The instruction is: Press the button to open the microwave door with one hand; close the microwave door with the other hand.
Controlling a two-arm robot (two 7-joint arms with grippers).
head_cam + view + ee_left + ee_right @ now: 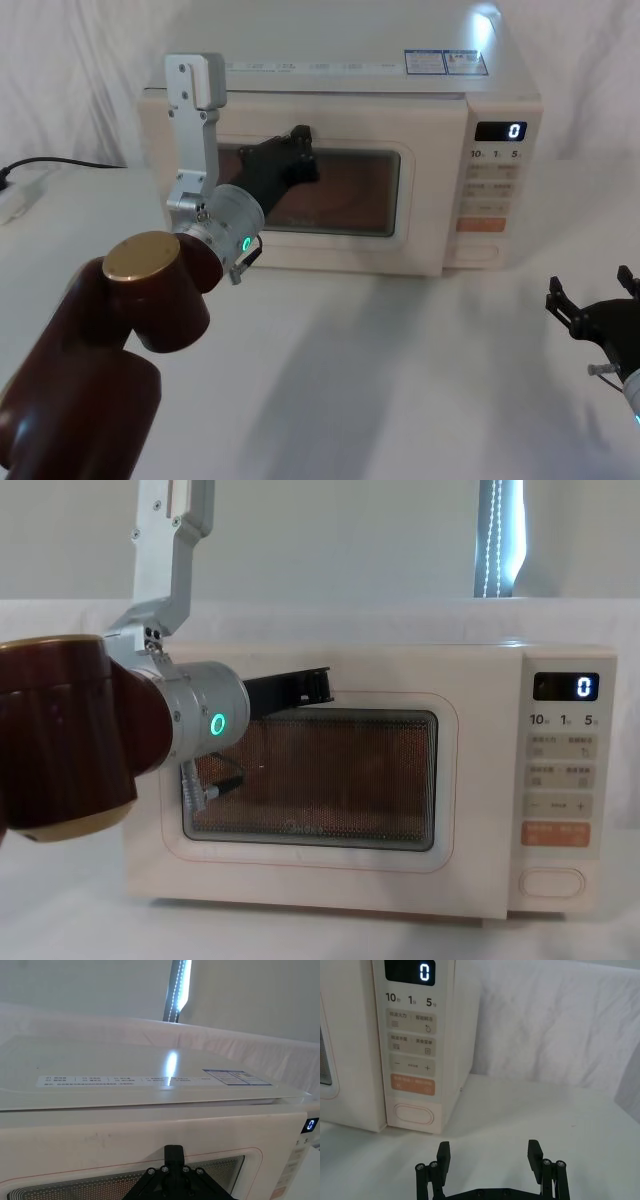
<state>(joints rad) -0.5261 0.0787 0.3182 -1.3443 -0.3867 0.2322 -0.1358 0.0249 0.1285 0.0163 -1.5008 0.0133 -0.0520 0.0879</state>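
Observation:
The cream microwave [350,70] stands at the back of the table, its display showing 0. The microwave door [365,195] stands slightly out from the body. My left gripper [303,140] is shut, and its tip rests against the door's upper edge above the dark window [330,770]; in the left wrist view its tip [173,1151] lies on the door panel [75,1145]. The pill-shaped button [414,1114] is at the bottom of the control panel, also seen in the head view [478,251]. My right gripper [489,1147] is open, low over the table in front of the button and well short of it.
An orange key [413,1085] sits just above the button. A white power strip with a black cable [20,190] lies at the far left. White cloth covers the table [400,380] and hangs behind the microwave.

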